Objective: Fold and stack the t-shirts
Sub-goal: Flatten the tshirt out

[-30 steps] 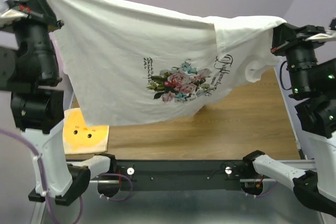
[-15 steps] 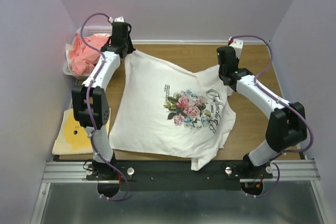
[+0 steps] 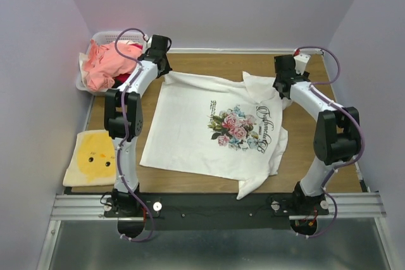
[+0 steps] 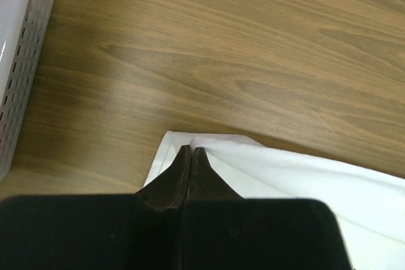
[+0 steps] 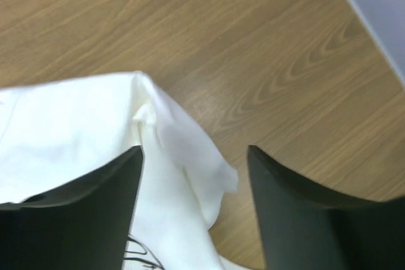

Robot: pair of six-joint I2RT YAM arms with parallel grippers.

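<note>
Wooden table (image 3: 209, 67) carries the white t-shirt (image 3: 190, 137), spread flat with its print up. Left gripper (image 4: 191, 151) is clenched on a corner at its fingertips; right gripper (image 5: 193, 150) gapes, a loose edge lying between its fingers. Light, limp cotton, probably best pinched at corners

white links (image 3: 136, 83), black joints (image 3: 118, 115), purple cables (image 3: 129, 30), black left claw (image 4: 191, 151)

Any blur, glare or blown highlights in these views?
Top view: sharp, even light, soft shadows only. Left wrist: left gripper is featureless black, table grain crisp. Right wrist: right gripper edges soft, shirt nearly washed out.
</note>
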